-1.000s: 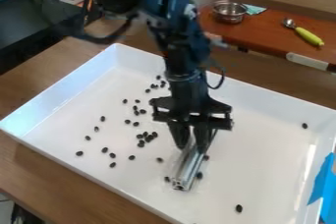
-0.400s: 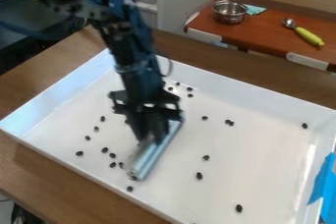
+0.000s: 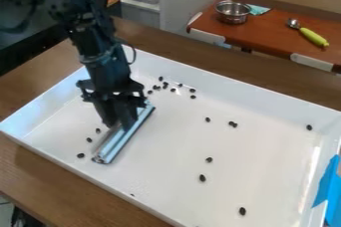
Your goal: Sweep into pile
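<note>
The gripper point(image 3: 121, 125) hangs over the left part of the white tray point(image 3: 266, 136), its fingers on a silver metal bar point(image 3: 123, 139). The bar lies low over the tray floor, slanting from lower left to upper right. Left of the bar, a few dark beans point(image 3: 81, 155) lie near the tray's left side. Several more beans point(image 3: 166, 84) are grouped near the back wall. Others are scattered across the middle and right, among them a bean point(image 3: 202, 177) and one near the front right point(image 3: 242, 211). The bar and gripper may hide some beans.
Raised walls surround the tray, which stands on a brown wooden table point(image 3: 40, 166). Blue tape point(image 3: 326, 183) is on its right edge. Behind, a metal bowl point(image 3: 233, 12) and a green-handled spoon point(image 3: 309, 34) rest on a red-brown surface.
The gripper and bar have moved left across the tray. Beans that lay in the middle left are no longer seen there, while those near the back wall are uncovered.
</note>
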### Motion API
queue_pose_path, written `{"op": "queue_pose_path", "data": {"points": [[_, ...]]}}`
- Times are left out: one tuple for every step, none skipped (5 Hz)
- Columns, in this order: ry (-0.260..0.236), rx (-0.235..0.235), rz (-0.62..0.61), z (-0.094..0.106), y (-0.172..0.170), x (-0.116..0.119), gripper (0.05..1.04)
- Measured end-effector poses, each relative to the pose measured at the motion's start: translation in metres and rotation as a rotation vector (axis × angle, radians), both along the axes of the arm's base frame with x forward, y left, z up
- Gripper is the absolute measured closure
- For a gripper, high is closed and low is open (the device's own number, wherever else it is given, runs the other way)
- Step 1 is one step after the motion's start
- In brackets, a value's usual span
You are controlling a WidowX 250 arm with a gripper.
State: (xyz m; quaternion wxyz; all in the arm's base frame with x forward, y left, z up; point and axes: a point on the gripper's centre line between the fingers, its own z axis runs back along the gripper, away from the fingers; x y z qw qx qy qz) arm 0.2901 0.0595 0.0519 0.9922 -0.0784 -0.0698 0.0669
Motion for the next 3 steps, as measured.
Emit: {"op": "queue_pose_path", "data": {"points": [[0.006,0.056,-0.018,0.002,0.031,-0.003,0.745],[0.016,0.057,-0.070,0.004,0.036,-0.012,0.745],[-0.022,-0.030,-0.097,0.029,0.000,-0.020,0.745]]}}
